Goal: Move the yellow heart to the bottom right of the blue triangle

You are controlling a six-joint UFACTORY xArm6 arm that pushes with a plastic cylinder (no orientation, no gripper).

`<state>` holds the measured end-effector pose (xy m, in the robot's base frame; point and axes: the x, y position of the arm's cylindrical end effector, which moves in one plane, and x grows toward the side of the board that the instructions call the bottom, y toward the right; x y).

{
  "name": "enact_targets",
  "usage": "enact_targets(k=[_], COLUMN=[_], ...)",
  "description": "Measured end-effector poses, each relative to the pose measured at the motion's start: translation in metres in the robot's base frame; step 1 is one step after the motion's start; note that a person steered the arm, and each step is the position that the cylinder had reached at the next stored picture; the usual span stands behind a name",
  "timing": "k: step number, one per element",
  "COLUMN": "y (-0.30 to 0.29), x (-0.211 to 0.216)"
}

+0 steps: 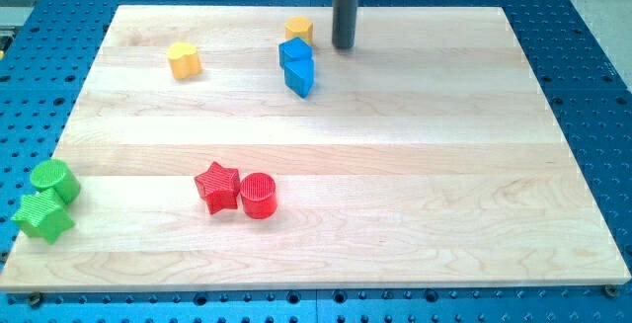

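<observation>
The yellow heart (184, 60) lies near the board's top left. The blue triangle (300, 78) lies at the top centre, touching a second blue block (294, 51) just above it. My tip (343, 45) stands to the upper right of the blue blocks, apart from them and far to the right of the yellow heart. A second yellow block (299, 29) sits just left of my tip, above the blue blocks.
A red star (217, 186) and a red cylinder (258, 195) sit side by side at the lower centre. A green cylinder (54, 180) and a green star (43, 216) sit at the left edge of the wooden board (444, 165).
</observation>
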<state>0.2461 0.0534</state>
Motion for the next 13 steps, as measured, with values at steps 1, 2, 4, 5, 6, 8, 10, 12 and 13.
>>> enact_targets(k=[1, 2, 4, 5, 6, 8, 10, 12, 13], y=[-0.012, -0.061, -0.148, -0.197, -0.24, -0.218, -0.228, -0.247, -0.245], x=[-0.053, -0.054, -0.05, -0.028, -0.01, 0.114, 0.156, 0.145, 0.134])
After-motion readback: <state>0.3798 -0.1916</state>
